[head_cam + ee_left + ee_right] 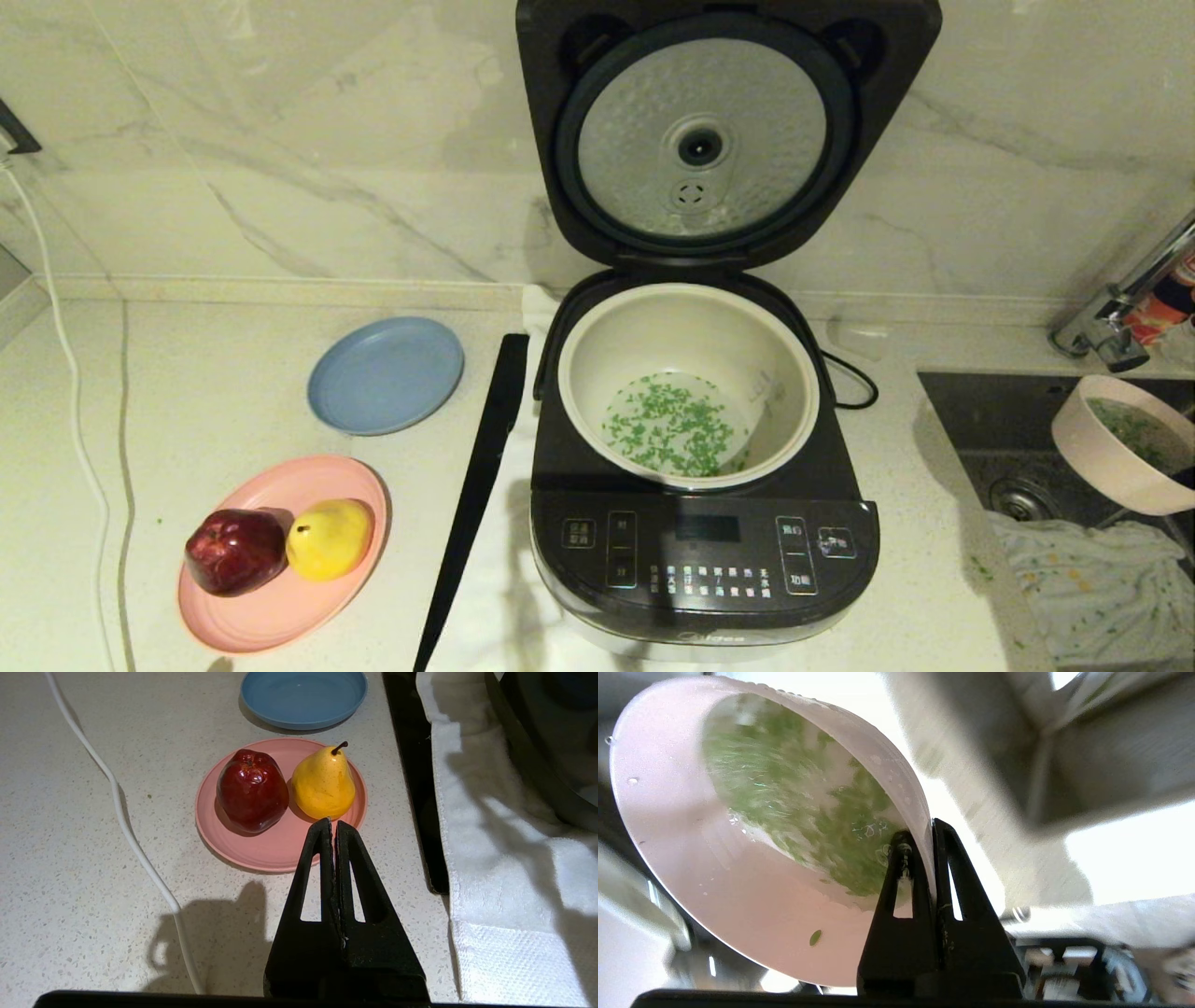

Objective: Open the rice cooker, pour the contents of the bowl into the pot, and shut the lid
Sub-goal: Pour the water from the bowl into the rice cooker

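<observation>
A white cable [65, 373] runs along the far left of the table [215, 392]. The left hand [332, 823] hovers above the table near the front rim of the pink plate [280, 607], its fingers pressed together and gripping nothing. That plate carries a red apple [233, 551] and a yellow pear [329, 539], touching each other. Behind it lies a blue plate [386, 374]. A long black strip [476, 495] lies between the plates and a white towel [514, 868], on which the rice cooker [700, 560] stands.

The lid [714, 131] is raised upright against the marble wall, silver dimpled underside facing forward. The pot [689, 385] sits in the cooker body (rim fully exposed). On its bottom lie the contents [670, 427]: green bits with white grains.

To the right, well apart from the cooker, the bowl [1120, 446] is held tilted over the sink [990, 439], beside the faucet [1120, 308]. A good amount of green bits in liquid is still in the bowl. The right hand [920, 833] is clamped on the bowl rim, one finger inside and one outside. A speckled cloth [1092, 579] lies at the front of the sink, below the bowl.
</observation>
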